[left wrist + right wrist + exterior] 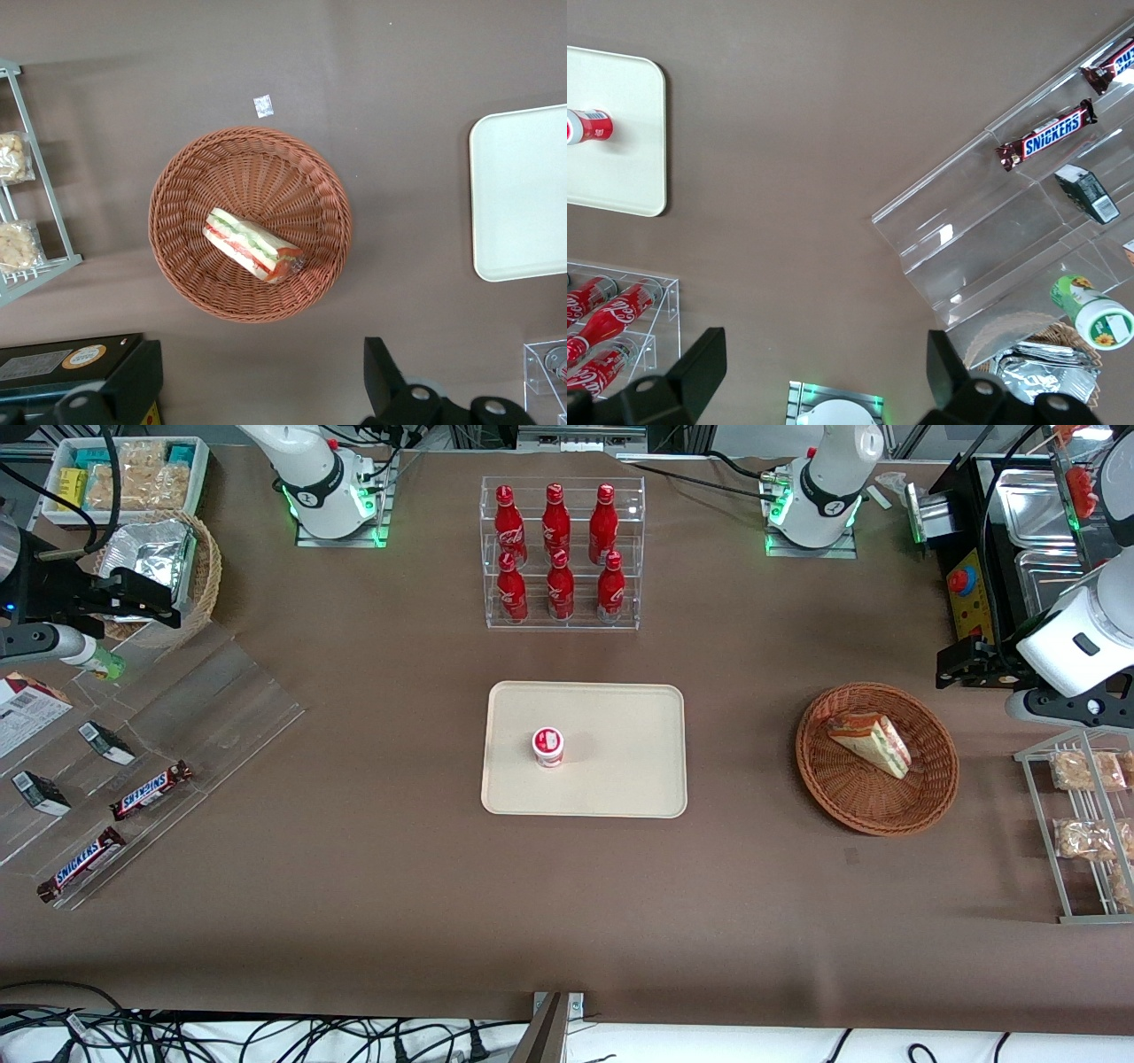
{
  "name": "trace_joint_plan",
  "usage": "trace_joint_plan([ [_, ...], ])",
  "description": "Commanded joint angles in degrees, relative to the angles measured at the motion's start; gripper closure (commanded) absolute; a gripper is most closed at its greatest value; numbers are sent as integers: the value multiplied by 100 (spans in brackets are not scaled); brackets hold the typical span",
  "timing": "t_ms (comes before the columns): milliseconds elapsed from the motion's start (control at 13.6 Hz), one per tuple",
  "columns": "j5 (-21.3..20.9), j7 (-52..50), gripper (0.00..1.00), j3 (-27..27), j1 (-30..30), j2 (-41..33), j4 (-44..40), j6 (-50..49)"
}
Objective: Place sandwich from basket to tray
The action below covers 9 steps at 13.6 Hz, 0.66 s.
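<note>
The sandwich [873,742] [252,245], a wrapped wedge with red and green filling on its cut edge, lies in the round reddish-brown wicker basket [842,784] [266,168]. The cream tray [620,726] [523,195] lies mid-table and carries a small red-and-white cup [548,746]. My gripper [961,666] [261,363] hangs well above the table, just outside the basket's rim and farther from the front camera than the basket. Its fingers [383,372] are spread wide and hold nothing.
A clear rack of red bottles [561,553] stands farther from the front camera than the tray. A wire rack of snack packets [1085,824] [18,204] sits beside the basket at the working arm's end. Snickers bars [151,790] lie on a clear display toward the parked arm's end.
</note>
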<state>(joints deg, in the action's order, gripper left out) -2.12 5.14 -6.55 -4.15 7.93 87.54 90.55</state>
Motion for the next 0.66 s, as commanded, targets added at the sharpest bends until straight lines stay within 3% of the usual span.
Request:
trace_joint_plan([
  [0,-43,48,0,13,-7,16,-71,-46],
  [295,-60,-39,0,66,-147,16,-27,76],
  [590,-96,-1505,0,49,-174,-28,700,541],
])
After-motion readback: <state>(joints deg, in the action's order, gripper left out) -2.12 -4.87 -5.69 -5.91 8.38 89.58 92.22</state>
